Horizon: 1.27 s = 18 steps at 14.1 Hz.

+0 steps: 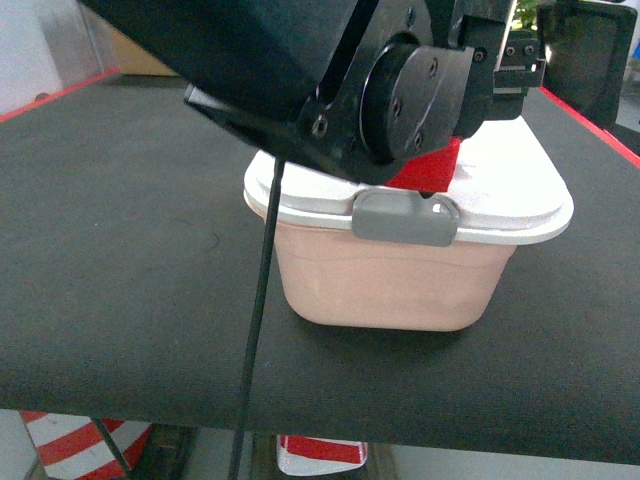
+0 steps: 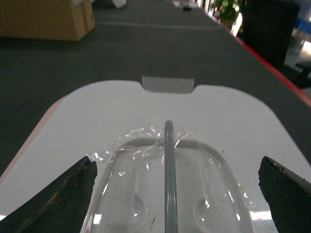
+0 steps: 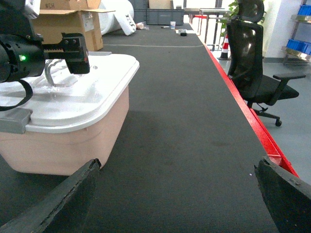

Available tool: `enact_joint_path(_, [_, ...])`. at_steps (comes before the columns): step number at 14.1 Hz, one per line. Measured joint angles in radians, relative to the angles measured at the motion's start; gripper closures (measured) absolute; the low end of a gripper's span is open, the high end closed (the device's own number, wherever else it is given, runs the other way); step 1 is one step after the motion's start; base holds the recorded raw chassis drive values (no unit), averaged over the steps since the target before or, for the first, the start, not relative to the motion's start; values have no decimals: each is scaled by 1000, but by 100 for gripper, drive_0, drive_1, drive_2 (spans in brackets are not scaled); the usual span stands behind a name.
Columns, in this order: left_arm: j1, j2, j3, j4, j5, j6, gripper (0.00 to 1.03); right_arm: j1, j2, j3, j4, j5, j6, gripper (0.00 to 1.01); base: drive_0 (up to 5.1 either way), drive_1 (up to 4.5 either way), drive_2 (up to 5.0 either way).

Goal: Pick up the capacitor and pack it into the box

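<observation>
Left wrist-mounted view: left claw (image 2: 170, 194) spread wide over box (image 2: 160, 126) lid.

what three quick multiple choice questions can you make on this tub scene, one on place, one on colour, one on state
1. Where is the left gripper?
A. over the lid
B. on the floor
C. inside the tub

2. What colour is the latch?
A. red
B. grey
C. blue

3. How is the tub's lid?
A. off
B. propped half open
C. on

Answers:
1 A, its open fingers flank the lid's handle.
2 B, it shows grey against the white lid.
3 C, the lid lies flat on the rim.
</observation>
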Motion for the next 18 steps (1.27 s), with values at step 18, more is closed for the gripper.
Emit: enact_joint_path(18, [455,-756,-1128,502,324,135,40,0,0,0,0,-1,0,3,0,0,0])
